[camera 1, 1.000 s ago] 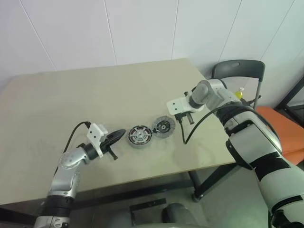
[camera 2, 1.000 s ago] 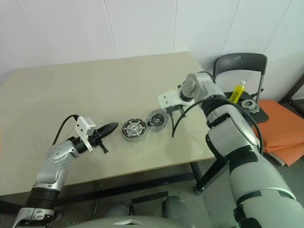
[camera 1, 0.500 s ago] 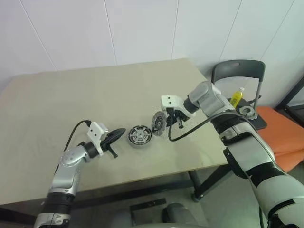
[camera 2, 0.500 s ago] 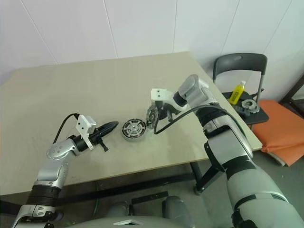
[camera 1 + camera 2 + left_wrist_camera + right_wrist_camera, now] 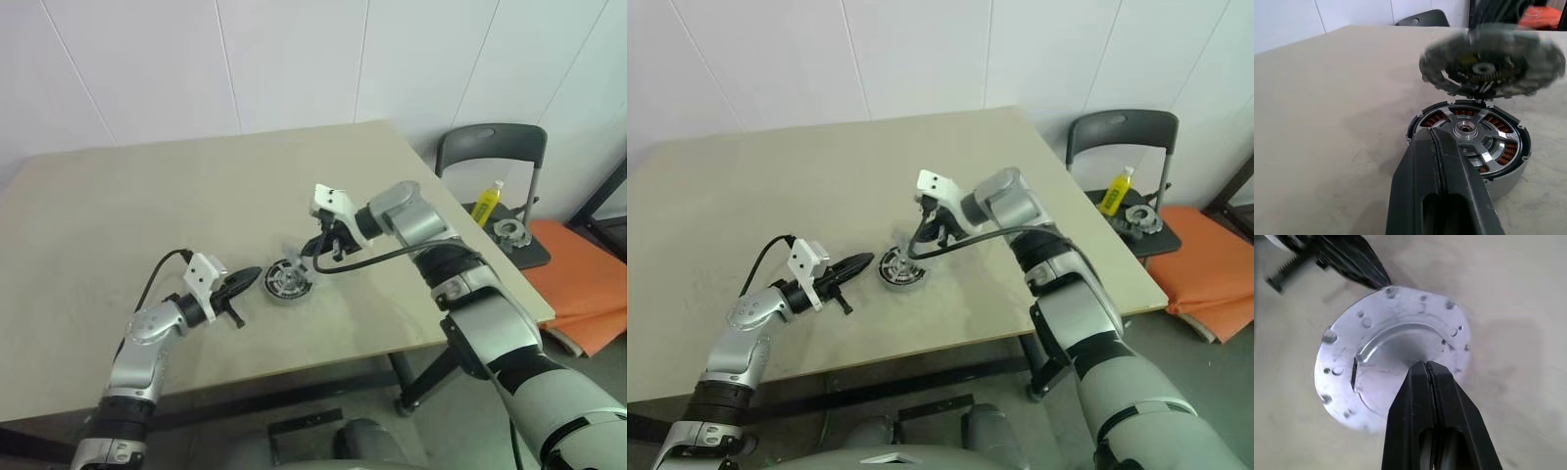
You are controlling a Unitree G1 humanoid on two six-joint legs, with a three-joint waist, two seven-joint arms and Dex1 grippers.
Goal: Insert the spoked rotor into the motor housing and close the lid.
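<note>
The step in hand looks like closing the lid. The right end effector (image 5: pixel 315 253) has its two fingers pressed together on the lid (image 5: pixel 1492 61) and holds it in the air just above the housing (image 5: pixel 288 279), tilted, with its low edge nearest the housing rim. The housing sits on the worktop (image 5: pixel 196 196). The left end effector (image 5: pixel 250 275) lies just beside the housing on its left with its fingers together, holding nothing.

A silver spoked piece, which I take to be the rotor (image 5: pixel 1465 129), sits inside the ring of copper windings, so the insertion appears done.

To do this step well, the lid should be brought level before it goes down, with its dark hub lined up over the centre of the housing. If it goes down tilted, one edge is likely to catch the rim and push the housing sideways. The left fingers could steady the housing wall if it slides. The right fingers should let go only once the lid sits flush all round.

The lid is blurred in the left wrist view, so its underside details are hard to read. The grip point on the lid is covered by the right fingers (image 5: pixel 1442 382). Whether the left fingertips touch the housing wall cannot be told, nor whether the rotor is fully seated.
</note>
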